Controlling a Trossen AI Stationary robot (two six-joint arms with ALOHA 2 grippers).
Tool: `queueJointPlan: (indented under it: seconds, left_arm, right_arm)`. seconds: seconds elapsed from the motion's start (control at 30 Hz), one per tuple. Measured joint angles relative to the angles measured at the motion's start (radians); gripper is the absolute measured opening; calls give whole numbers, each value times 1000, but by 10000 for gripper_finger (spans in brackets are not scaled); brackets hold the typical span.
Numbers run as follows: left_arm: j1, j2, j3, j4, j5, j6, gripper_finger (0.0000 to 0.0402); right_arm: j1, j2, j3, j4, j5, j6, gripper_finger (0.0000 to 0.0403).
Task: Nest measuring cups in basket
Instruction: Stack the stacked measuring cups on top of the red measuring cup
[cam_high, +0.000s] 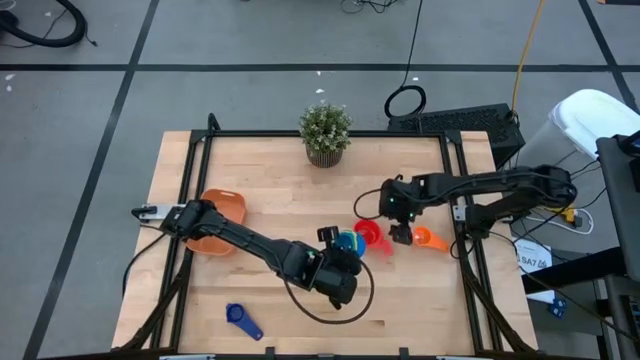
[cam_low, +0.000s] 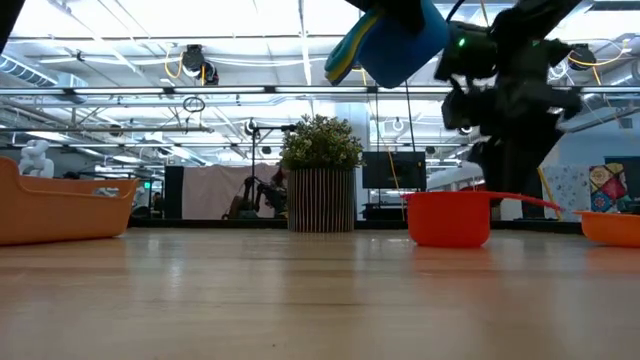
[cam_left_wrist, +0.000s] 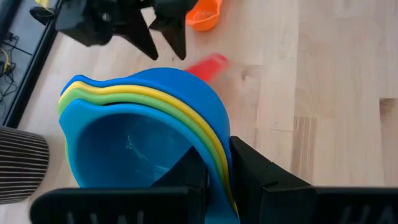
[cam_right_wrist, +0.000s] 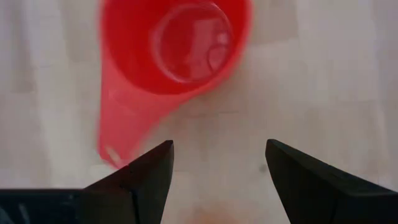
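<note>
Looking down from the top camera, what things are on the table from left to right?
Orange basket → dark blue cup → potted plant → left gripper's stack of cups → red cup → orange cup.

Grey floor (cam_high: 250, 60) with dark lines; wooden table (cam_high: 270, 180); a plant (cam_high: 325, 132) at its far edge; ceiling lights (cam_low: 150, 40).

Setting: robotics lab | Evidence: exposed ceiling trusses (cam_low: 150, 92), grey taped floor (cam_high: 90, 90), loose cables (cam_high: 405, 100), framed wooden worktable (cam_high: 270, 190).
</note>
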Motion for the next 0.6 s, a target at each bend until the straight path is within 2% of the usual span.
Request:
queueJointPlan:
  seconds: [0.1, 0.2, 0.27, 0.37, 0.47, 0.53, 0.6]
  left_arm:
    - [2, 0, 0, -4, -5, 0, 46]
    - [10, -1, 0, -14, -6, 0, 46]
    - [20, -1, 0, -32, -20, -2, 45]
    - [41, -1, 0, -52, -26, -8, 45]
    - [68, -1, 0, -52, -26, -5, 45]
    - [87, -1, 0, -51, -26, -2, 45]
    - [105, -1, 0, -50, -24, -1, 45]
  right_arm:
    - [42, -34, 0, 19, -33, 4, 246]
    - [70, -81, 0, 118, -179, -23, 240]
    - [78, -118, 0, 174, -187, -22, 234]
    - [81, -174, 0, 150, 47, -2, 224]
    - [80, -224, 0, 43, 287, 10, 217]
    - [79, -246, 0, -40, 386, 29, 215]
    - [78, -255, 0, -110, 427, 62, 215]
